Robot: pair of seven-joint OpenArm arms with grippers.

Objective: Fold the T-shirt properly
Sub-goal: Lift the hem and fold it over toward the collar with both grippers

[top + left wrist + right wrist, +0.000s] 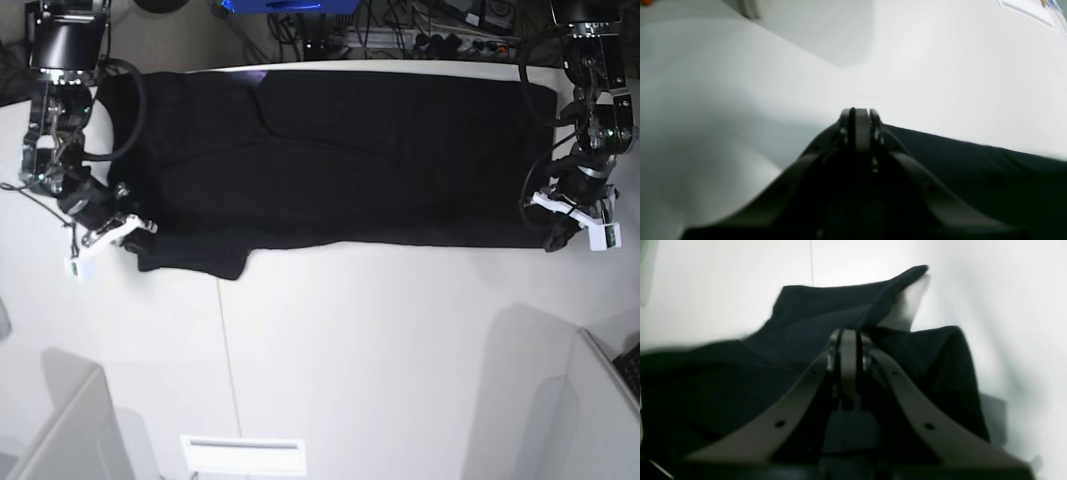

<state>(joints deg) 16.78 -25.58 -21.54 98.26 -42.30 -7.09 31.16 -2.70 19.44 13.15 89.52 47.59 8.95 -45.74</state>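
Observation:
The black T-shirt [340, 160] lies as a long band across the far half of the white table [380, 360], plain side up. My left gripper [553, 240] is at its near right corner, and in the left wrist view my left gripper [858, 111] is shut, with the shirt's edge [973, 173] running off straight from its tips. My right gripper [140, 228] is at the shirt's left end by the sleeve. In the right wrist view my right gripper [848, 332] is shut, with rumpled black cloth [740, 373] raised around the fingers.
Grey box edges stand at the near left [60, 430] and near right [610, 400] corners. A white slotted piece [243, 455] lies at the front edge. Cables and a blue object [280, 5] sit behind the table's far edge.

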